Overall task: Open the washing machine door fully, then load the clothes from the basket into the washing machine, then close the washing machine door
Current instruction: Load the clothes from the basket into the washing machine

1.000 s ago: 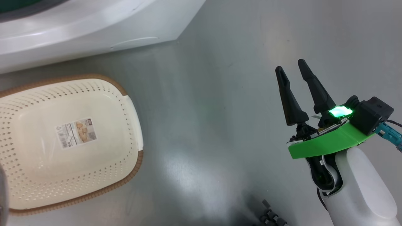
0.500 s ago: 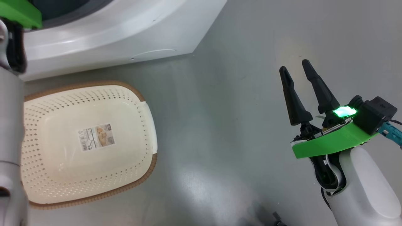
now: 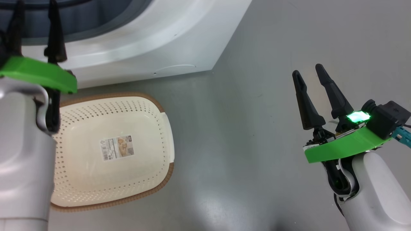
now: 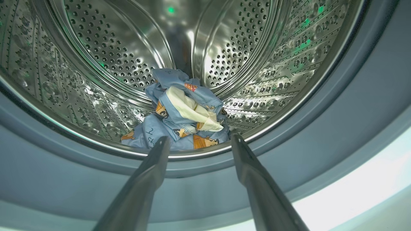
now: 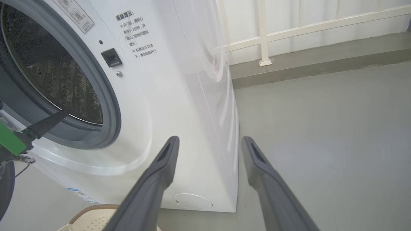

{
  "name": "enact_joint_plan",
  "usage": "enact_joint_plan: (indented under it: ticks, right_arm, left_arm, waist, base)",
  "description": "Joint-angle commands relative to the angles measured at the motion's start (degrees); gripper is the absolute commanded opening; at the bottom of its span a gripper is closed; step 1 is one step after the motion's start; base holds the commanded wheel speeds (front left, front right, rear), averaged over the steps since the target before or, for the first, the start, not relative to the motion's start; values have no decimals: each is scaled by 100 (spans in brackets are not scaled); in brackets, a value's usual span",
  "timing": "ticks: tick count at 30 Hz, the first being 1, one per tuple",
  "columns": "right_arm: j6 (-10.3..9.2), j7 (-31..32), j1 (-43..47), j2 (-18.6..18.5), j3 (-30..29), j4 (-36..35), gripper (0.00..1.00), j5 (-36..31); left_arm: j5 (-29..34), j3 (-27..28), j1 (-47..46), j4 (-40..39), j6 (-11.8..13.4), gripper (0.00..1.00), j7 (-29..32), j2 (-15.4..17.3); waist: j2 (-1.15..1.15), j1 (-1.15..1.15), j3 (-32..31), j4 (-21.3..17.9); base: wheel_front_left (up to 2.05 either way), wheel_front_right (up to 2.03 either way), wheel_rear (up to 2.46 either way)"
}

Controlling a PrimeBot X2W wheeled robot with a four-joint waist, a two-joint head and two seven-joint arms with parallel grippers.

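Blue bear-print clothes (image 4: 183,118) lie in the steel drum (image 4: 96,48) just beyond the left gripper (image 4: 200,138), its fingers parted and empty; the right gripper (image 3: 307,69), likewise parted, holds nothing.

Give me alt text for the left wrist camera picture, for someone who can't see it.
Blue bear-print clothes bundled with a cream cloth piece lie low in the perforated steel drum of the washing machine. The left gripper is open and empty, its two dark fingers rising in front of the grey gasket.
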Motion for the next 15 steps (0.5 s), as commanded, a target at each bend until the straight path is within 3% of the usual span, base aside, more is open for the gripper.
enact_joint_plan:
  ticks: [1, 15]
  right_arm:
    - [9, -26, 245, -74, 57, -101, 100, -15]
    - [9, -26, 458, -217, 117, 16, 100, -4]
  left_arm:
    - [2, 170, 326, -356, -36, 100, -29, 172]
    - [-42, 451, 2119, -1633, 117, 100, -29, 62]
  waist:
    - [0, 0, -154, 123]
    - [0, 0, -794, 359]
  base:
    - [0, 0, 0]
    - [0, 0, 0]
